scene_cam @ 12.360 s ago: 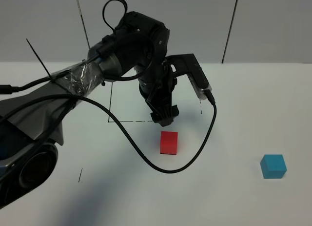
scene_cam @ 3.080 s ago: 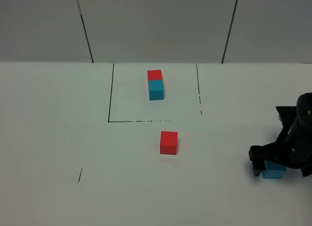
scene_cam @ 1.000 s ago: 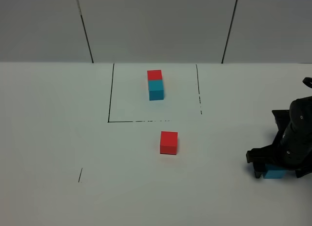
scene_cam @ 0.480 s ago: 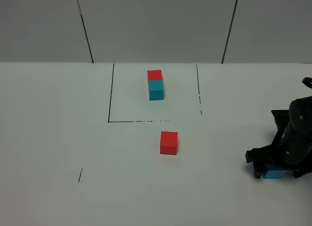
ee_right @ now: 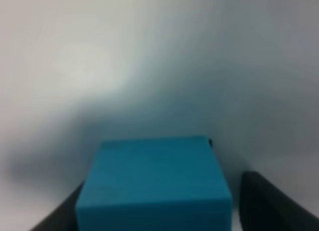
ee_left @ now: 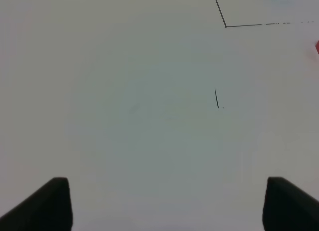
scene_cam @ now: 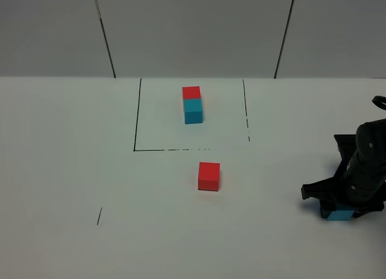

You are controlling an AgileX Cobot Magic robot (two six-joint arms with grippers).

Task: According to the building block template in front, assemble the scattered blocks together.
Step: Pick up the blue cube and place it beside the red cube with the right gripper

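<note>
Progress is at its beginning. From the high camera, the right gripper stands low over the cyan cube, with a jaw on each side of it. The red cube lies well apart from this gripper, toward the middle of the table. The building block template is farther beyond it, inside the drawn frame. Nothing is joined yet.

In the left wrist view, the left gripper is wide, with only bare table between its jaws.

In the right wrist view, the cyan cube sits between the fingers. One seems against it and the other shows a thin gap, so I cannot tell if the grip is firm. What is left, I judge, is to carry cyan to red and join them as the template shows.
</note>
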